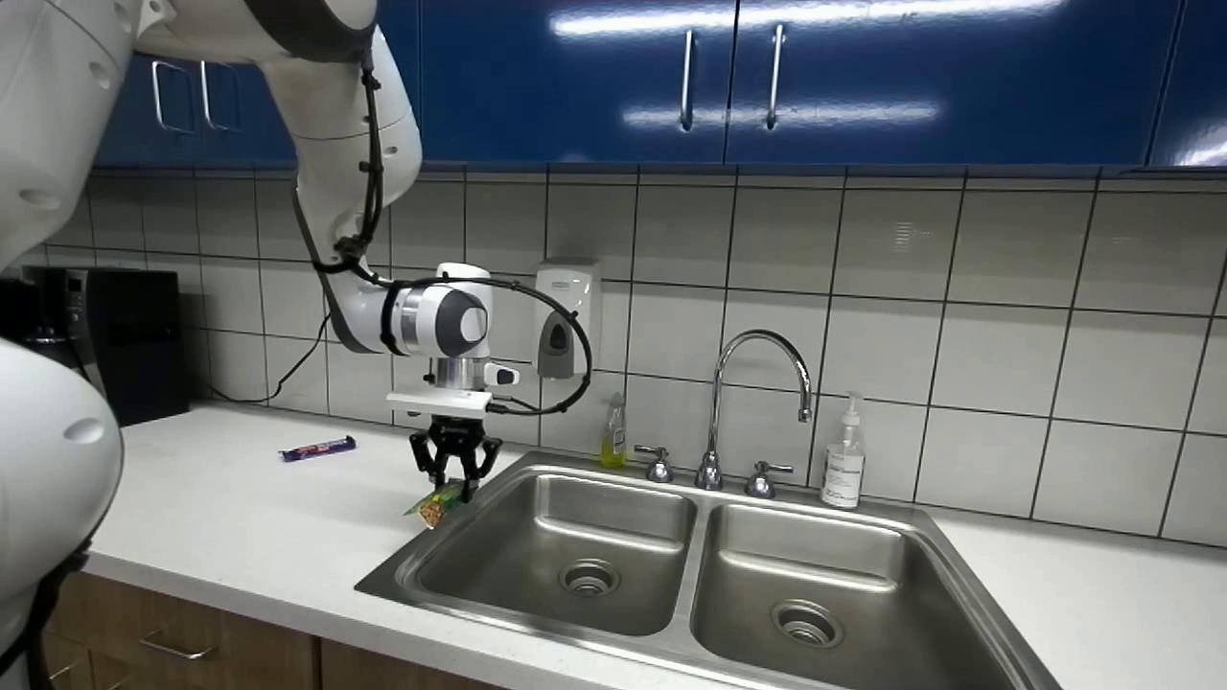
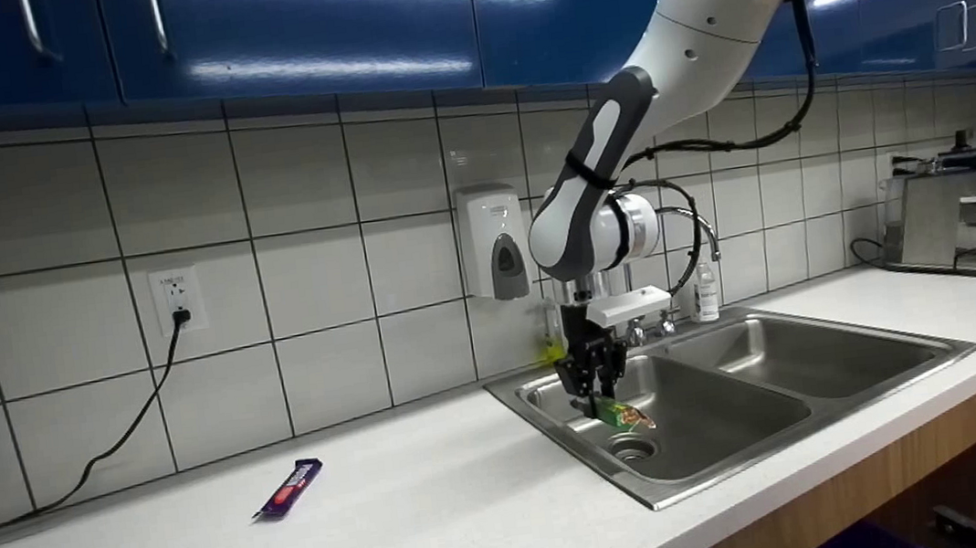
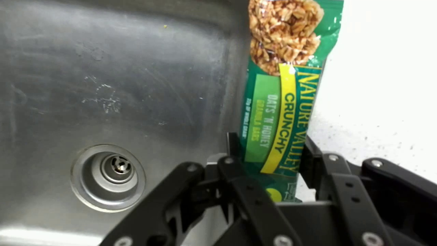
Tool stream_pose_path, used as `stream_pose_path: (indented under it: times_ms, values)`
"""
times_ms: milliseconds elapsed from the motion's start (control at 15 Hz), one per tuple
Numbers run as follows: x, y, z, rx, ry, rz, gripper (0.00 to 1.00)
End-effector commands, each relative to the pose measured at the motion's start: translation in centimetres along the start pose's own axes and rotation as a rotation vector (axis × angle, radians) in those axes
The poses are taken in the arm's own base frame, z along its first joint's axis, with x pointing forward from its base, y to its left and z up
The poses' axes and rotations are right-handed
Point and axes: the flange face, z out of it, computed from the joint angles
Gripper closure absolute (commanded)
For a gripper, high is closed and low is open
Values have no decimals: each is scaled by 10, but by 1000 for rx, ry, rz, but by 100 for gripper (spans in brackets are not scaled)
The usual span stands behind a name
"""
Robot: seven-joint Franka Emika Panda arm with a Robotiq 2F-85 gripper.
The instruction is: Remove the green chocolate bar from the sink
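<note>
Two angular jaws pinch the glossy green bar (image 3: 283,102)

Both exterior views toward tiled wall (image 1: 676,331) and sink (image 1: 690,575), wrist view close, downward.

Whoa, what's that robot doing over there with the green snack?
The robot arm has a green Nature Valley granola bar pinched near one end in its gripper. It's holding the bar up in the air by the edge of the steel sink, where the white countertop begins, and hasn't put it down yet. A purple wrapped bar lies on the countertop, apart from the gripper.
</note>
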Motion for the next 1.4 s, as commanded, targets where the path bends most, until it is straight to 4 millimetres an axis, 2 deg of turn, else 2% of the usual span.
stream_pose_path:
  times_ms: [0, 467, 733, 1000, 1333]
  values:
    - [-3, -33, -7, 5, -26, -128, 82]
    - [3, -118, 5, 39, -41, -306, 82]
    - [4, -157, 19, 69, -49, -384, 82]
    - [11, -182, 33, 95, -49, -431, 82]
    - [26, -198, 50, 119, -53, -456, 82]
